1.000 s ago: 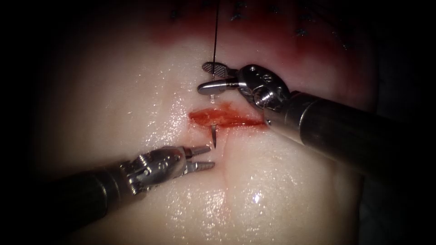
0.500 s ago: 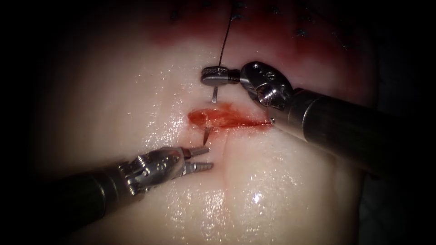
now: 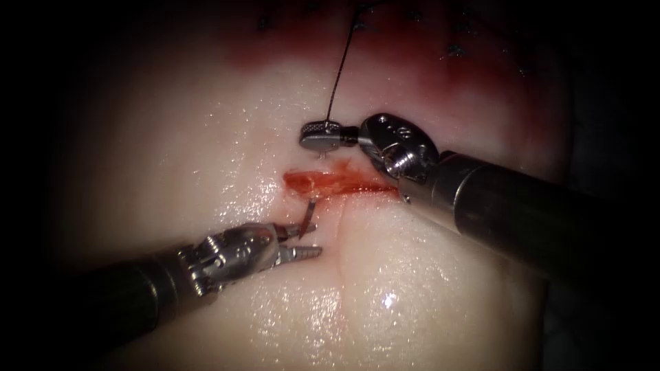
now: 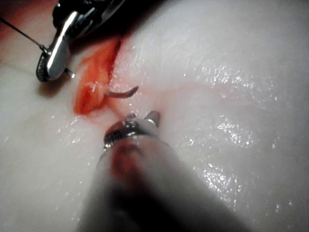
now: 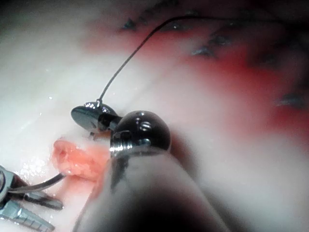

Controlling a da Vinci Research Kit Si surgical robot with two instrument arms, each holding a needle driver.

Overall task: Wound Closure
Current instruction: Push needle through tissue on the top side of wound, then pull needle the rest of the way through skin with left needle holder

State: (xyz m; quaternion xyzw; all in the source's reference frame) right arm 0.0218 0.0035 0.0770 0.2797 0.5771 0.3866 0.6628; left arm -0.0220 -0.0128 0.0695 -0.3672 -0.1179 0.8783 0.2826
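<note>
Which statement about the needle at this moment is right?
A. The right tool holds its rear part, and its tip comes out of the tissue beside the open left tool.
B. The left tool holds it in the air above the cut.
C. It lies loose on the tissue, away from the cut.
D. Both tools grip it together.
A: the right tool is shut on the needle near its thread end, above the cut, and the tip emerges from the tissue below the cut beside the open left tool.

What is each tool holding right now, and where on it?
Right tool grips the needle near its thread end. Left tool holds nothing, jaws open by the emerged tip.
</note>
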